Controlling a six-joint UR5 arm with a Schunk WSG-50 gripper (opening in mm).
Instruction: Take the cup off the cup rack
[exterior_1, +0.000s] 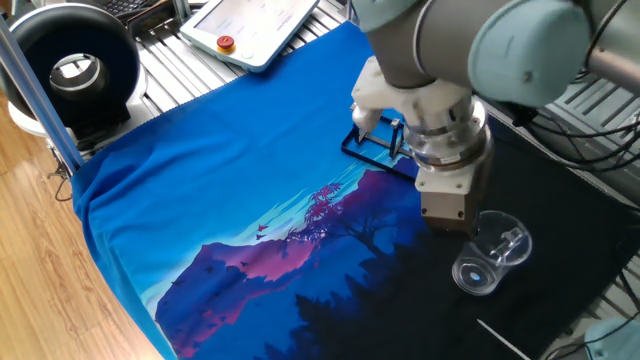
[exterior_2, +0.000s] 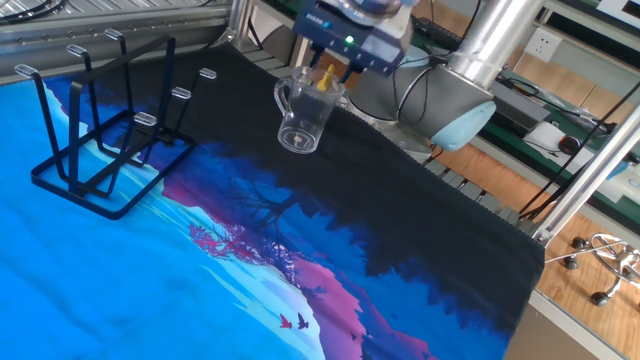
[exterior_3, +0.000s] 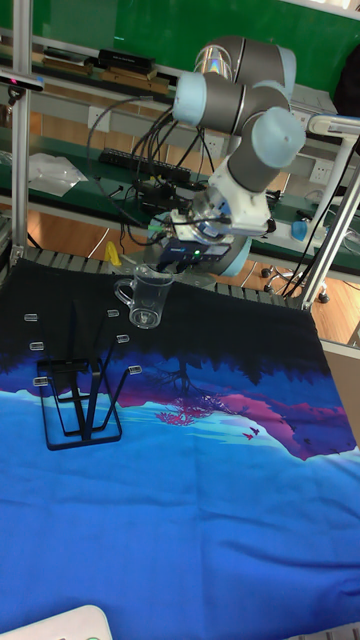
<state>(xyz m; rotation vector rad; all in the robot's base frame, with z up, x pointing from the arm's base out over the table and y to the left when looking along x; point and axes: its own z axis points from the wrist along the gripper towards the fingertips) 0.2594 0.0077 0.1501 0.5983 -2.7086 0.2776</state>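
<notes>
The cup (exterior_2: 299, 117), clear and with a small handle, stands on the dark part of the cloth, apart from the cup rack (exterior_2: 100, 150). The cup also shows in both fixed views (exterior_1: 489, 261) and in the tall view (exterior_3: 147, 297). My gripper (exterior_2: 327, 79) hangs above and to one side of the cup, open, with nothing between its fingers. In one fixed view the gripper (exterior_1: 446, 224) sits left of the cup, and the arm hides part of the cup rack (exterior_1: 375, 143). The black wire cup rack (exterior_3: 78, 397) carries nothing on its pegs.
A blue and purple printed cloth (exterior_1: 230, 190) covers the table. A white teach pendant (exterior_1: 250, 25) and a round black device (exterior_1: 75, 70) lie beyond the cloth's far left. Aluminium frame posts (exterior_3: 18, 130) stand at the table's edge.
</notes>
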